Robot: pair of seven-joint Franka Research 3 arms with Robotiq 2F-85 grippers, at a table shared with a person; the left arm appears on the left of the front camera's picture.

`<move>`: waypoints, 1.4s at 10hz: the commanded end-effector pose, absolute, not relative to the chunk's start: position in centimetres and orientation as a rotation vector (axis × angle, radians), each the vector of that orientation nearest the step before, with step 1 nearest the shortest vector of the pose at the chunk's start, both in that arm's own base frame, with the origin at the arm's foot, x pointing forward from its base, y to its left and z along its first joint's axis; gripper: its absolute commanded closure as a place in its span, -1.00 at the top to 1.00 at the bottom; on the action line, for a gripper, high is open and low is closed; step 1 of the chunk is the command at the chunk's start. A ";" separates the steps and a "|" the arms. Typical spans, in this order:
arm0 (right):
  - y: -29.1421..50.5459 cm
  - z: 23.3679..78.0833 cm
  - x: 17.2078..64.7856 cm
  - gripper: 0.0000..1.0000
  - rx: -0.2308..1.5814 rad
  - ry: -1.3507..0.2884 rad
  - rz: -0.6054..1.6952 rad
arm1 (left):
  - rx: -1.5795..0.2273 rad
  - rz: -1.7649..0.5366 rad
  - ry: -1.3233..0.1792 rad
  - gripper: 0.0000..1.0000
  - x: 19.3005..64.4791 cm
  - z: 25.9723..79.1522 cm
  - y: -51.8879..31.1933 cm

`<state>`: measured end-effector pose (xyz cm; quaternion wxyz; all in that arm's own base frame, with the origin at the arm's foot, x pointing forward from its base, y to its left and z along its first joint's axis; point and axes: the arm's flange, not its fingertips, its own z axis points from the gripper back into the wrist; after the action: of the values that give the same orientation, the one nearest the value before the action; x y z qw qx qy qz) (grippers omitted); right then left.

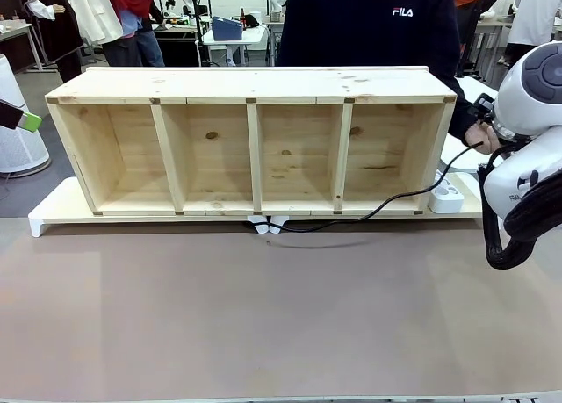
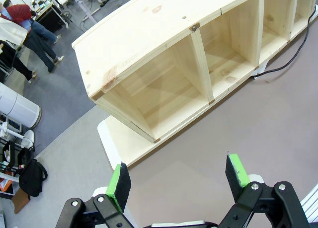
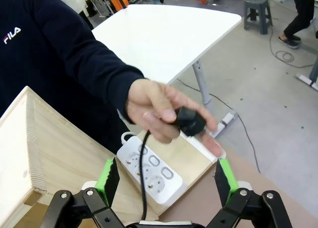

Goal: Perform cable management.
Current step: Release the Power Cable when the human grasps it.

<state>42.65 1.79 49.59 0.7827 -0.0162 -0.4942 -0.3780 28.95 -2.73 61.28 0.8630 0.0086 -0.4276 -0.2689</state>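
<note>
- Right gripper (image 3: 166, 181), at the bottom of the right wrist frame, spread wide with green pads (image 3: 108, 178) far apart, nothing between them.
- Just above it, at frame centre, a person's hand (image 3: 159, 109) pinching the round black plug (image 3: 189, 121) of the cable (image 3: 144, 173); cord hanging down from the plug between the fingers, clear of the pads.
- Below the hand, a white power strip (image 3: 151, 171) lying on a pale board.
- Left gripper (image 2: 179, 176), at the bottom of the left wrist frame, also wide open and empty, hovering over the brown desk (image 2: 238, 133).
- Seen from the front, a wooden shelf unit (image 1: 255, 148) with four compartments across the upper middle; black cable (image 1: 351, 220) trailing from its lower centre edge, rightward up toward the hand (image 1: 479, 135) at right.
</note>
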 end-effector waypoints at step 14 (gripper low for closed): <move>1.8 49.7 42.6 1.00 -0.030 -1.068 -0.816 | 0.018 -0.560 -0.909 1.00 29.2 61.3 -2.7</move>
<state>42.54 1.94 49.86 0.7805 -0.0126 -0.4982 -0.3774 28.96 -2.73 61.28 0.8630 0.0086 -0.4276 -0.2689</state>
